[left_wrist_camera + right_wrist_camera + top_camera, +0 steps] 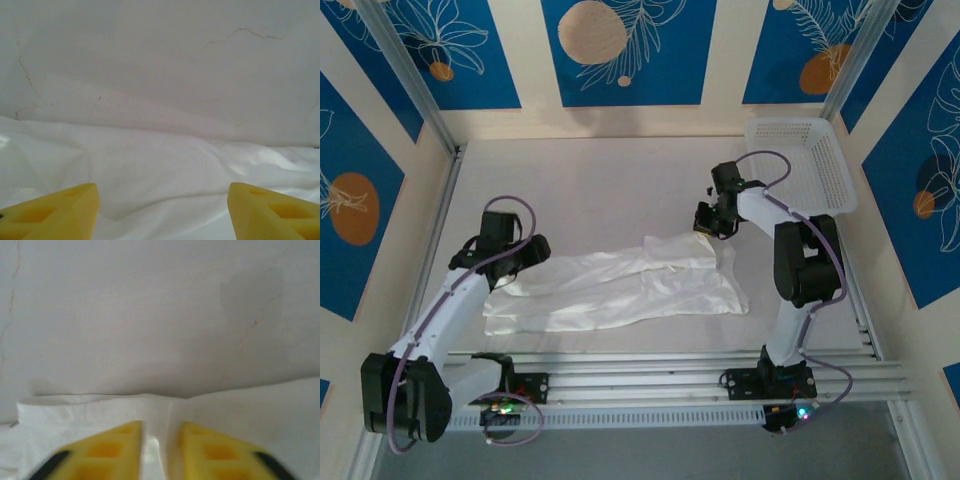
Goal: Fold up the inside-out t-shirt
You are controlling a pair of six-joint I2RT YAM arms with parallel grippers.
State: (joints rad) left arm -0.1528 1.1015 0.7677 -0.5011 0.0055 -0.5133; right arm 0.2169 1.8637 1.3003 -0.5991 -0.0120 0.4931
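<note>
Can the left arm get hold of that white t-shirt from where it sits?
Probably yes: the left tool is open right at the t-shirt's end, with cloth lying between its yellow fingers and nothing in the way.

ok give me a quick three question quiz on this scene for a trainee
1. True or false: the left gripper is shut on the t-shirt.
2. Which gripper pinches a ridge of cloth? A left gripper, B right gripper.
3. Fill in: the basket stands at the table's far ____ corner.
Key: 1 false, its fingers stand apart above the cloth. 2 B. 3 right.
</note>
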